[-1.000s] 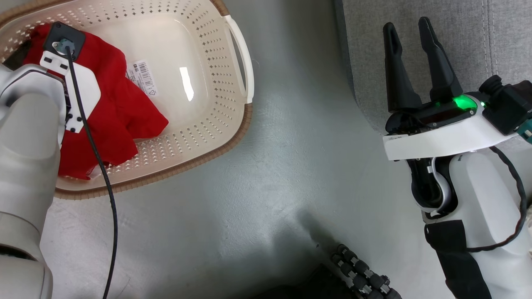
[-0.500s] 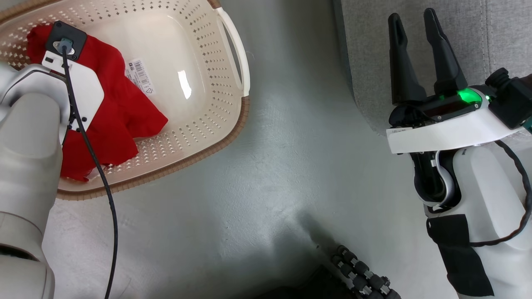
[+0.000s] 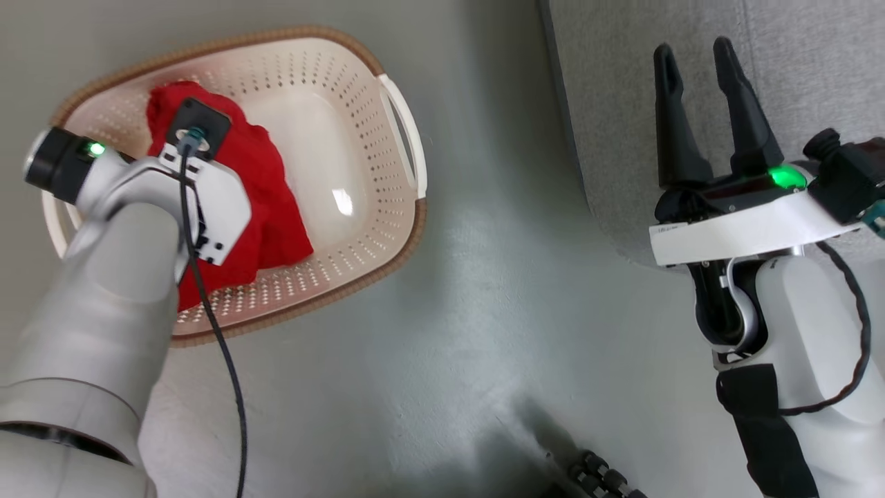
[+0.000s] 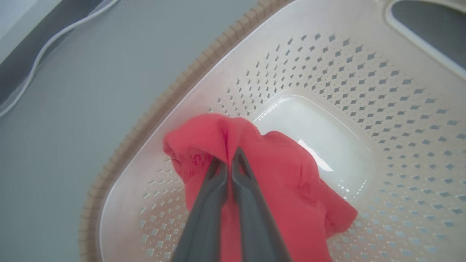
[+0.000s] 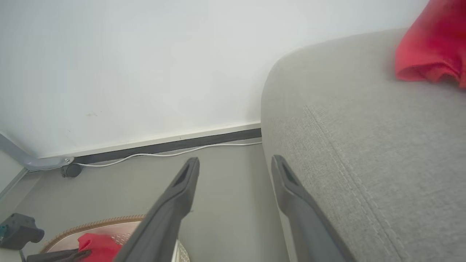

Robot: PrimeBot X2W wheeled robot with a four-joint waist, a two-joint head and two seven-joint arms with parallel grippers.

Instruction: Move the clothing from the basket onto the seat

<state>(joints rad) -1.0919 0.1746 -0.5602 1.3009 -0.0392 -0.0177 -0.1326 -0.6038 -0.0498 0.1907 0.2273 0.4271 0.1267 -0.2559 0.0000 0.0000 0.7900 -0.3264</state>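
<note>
Now the left tool is clenched on a fold of the red garment inside the basket. Soft and light, it will likely drape and trail, so a gathered ridge suits gripping. The right tool hangs released by the seat.

Red garment on seat cut by edge, basket partly cropped

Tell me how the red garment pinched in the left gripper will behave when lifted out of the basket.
Probably floppy: the red garment bunches in folds at the shut left gripper, so it should drape and dangle. Likely light, being thin, crumpled cloth. A trailing edge might catch the basket rim.
</note>
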